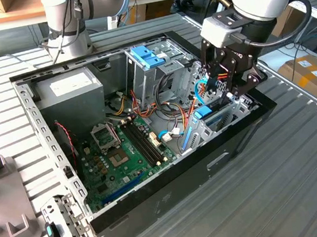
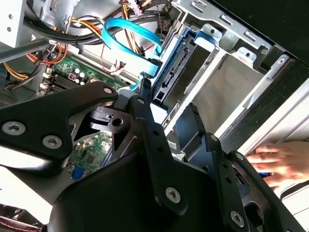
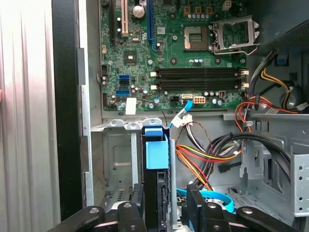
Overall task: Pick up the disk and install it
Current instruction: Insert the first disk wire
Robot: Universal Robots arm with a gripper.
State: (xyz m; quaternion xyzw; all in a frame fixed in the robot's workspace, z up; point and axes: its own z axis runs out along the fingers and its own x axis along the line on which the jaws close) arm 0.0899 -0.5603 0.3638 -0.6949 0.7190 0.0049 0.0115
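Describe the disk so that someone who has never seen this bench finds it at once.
Find the open computer case; at its end on the exterior view's right, below the gripper, sits a metal drive cage. The disk stands on edge in that cage. Its bright blue carrier frame with a square tab sets it apart from the wide blue latch on the taller bay.

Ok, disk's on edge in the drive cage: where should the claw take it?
Probably pinch the disk by its two flat faces just below the blue carrier edge, coming straight in through the case's open side. It stands on edge between the drive cage walls, so only that narrow edge is exposed. The claw hangs there.
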